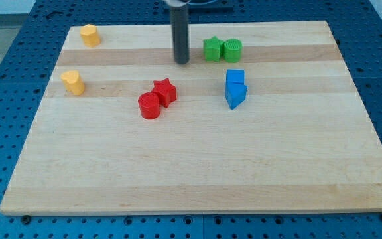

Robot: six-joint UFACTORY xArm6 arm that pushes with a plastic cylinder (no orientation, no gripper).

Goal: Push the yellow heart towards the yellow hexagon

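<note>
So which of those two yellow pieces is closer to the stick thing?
The yellow hexagon near the board's top-left corner is closer to my tip. The yellow heart sits below it, further toward the view's left edge and bottom.

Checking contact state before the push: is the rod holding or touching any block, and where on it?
Nothing is held. My tip rests on bare board, apart from every block: the green star sits to the view's right, the yellow heart far left.

On the wooden board (197, 172), the yellow hexagon (90, 34) sits at twelve o'clock from the yellow heart (73, 82), apart.
</note>
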